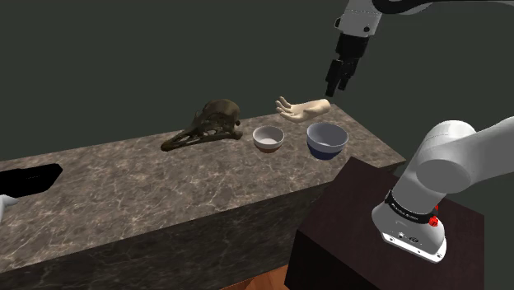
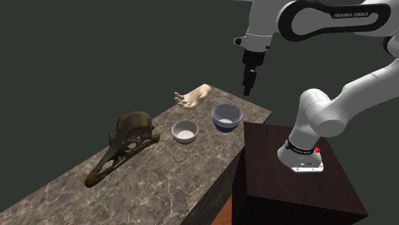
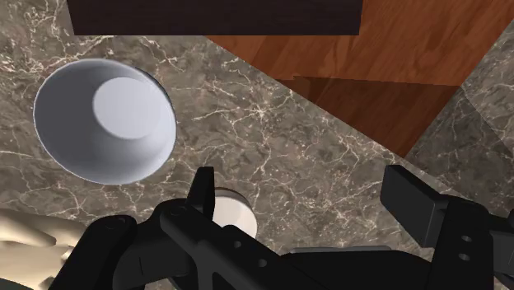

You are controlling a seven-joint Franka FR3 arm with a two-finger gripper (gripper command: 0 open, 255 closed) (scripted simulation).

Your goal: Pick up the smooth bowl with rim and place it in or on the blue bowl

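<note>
Smooth bowl (image 1: 268, 137), white inside, sits upright on counter (image 1: 123, 177), between bird skull (image 1: 206, 128) and blue bowl (image 1: 327, 139), touching neither. Open side points up; round, no long side. Probably light, hard, slippery, breakable. Best pinch on rim. Gripper (image 1: 334, 89) high above, fingers spread, holding nothing.

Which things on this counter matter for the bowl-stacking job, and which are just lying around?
Job:
small white round bowl
larger blue bowl with pale inside
black end effector, open

Lying about:
dark brown bird skull
beige model hand
</note>
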